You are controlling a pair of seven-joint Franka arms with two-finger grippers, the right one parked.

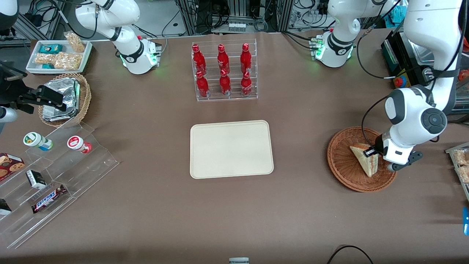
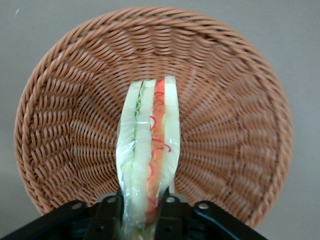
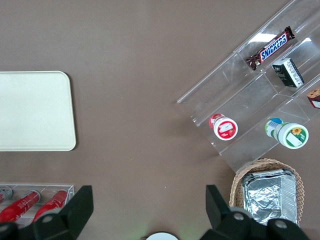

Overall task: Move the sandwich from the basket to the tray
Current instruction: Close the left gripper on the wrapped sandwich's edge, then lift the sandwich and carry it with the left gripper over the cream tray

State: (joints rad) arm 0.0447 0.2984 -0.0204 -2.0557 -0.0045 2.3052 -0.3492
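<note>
A reddish-brown woven wicker basket [image 2: 65,125] holds a clear-wrapped sandwich [image 2: 149,150] of pale white bread, layered with green and red-orange filling, its end between the fingers of the black gripper [image 2: 142,207] on a white arm. A plain cream-beige tray [image 1: 231,149] lies on the dull brown table [image 1: 293,205]. Six red bottles [image 1: 221,69] stand in a clear rack, and silver foil packets [image 1: 60,99] fill a lighter tan wicker basket [image 1: 85,97].
</note>
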